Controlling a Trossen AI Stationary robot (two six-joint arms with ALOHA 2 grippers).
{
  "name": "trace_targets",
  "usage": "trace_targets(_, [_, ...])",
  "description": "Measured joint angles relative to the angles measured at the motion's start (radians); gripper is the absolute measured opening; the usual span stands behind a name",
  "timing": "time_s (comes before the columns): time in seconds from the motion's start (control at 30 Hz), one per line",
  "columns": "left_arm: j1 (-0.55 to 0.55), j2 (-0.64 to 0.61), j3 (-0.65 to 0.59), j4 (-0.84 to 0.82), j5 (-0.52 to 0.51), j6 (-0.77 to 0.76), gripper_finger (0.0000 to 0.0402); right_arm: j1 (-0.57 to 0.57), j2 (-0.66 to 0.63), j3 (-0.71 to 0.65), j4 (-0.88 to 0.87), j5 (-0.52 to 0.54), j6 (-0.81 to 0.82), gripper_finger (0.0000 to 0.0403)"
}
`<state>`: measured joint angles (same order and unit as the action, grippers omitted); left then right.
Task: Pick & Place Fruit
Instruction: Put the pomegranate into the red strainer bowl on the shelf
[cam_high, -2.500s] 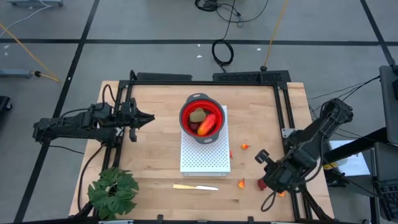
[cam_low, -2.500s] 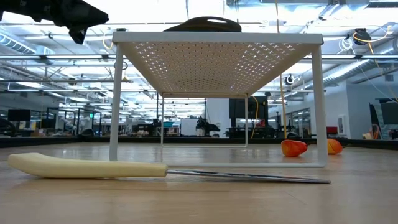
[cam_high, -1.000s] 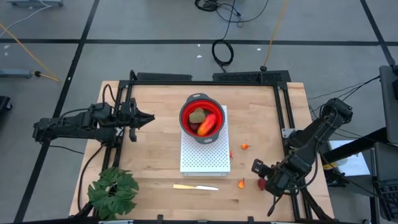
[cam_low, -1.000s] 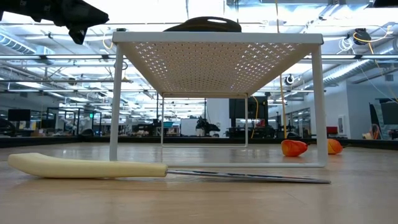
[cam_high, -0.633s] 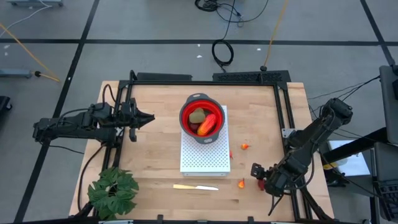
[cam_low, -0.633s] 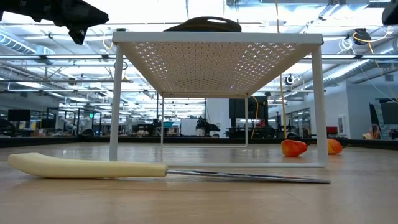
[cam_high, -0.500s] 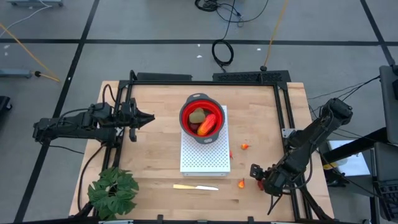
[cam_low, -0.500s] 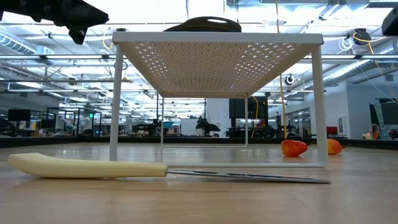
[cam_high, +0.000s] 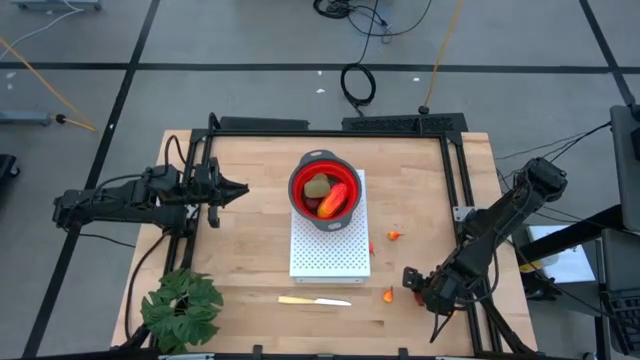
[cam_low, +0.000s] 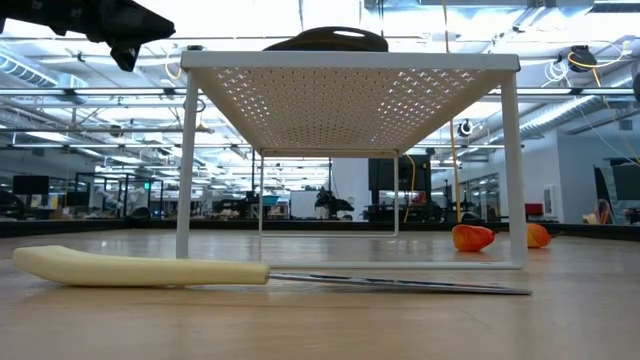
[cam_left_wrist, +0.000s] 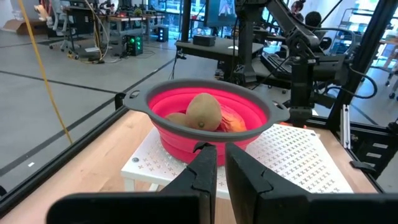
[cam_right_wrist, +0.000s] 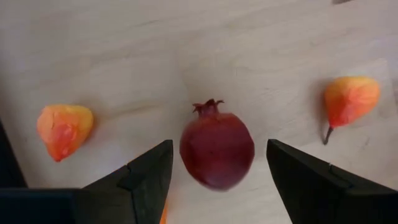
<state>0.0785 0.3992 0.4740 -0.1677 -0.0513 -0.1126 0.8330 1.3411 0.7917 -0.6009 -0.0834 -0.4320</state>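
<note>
While the left tool (cam_high: 240, 189) hangs with fingers together over the surface's (cam_high: 250, 260) left side, the red bowl (cam_high: 324, 189) on the white rack (cam_high: 328, 255) holds an olive-brown oval (cam_high: 317, 186) and red-orange oblong (cam_high: 335, 200); at the right, the right tool (cam_right_wrist: 216, 186) stands spread around a dark red ball (cam_right_wrist: 216, 148), with orange bits (cam_right_wrist: 64, 129) beside it.

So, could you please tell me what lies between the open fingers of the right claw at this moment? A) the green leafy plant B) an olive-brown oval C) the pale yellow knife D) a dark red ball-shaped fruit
D: the right wrist view shows the right claw open above the table with the dark red fruit lying between its fingers, an orange bit off to one side.
</note>
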Motion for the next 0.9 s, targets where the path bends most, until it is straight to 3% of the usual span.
trace_targets(0.6, [0.0,0.0,0.0,0.0,0.0,0.0,0.0031,-0.002,0.0,-0.145,0.207,-0.023,0.053,0.0253])
trace_targets(0.9, [0.0,0.0,0.0,0.0,0.0,0.0,0.0031,-0.002,0.0,-0.153,0.224,-0.021,0.061,0.0223])
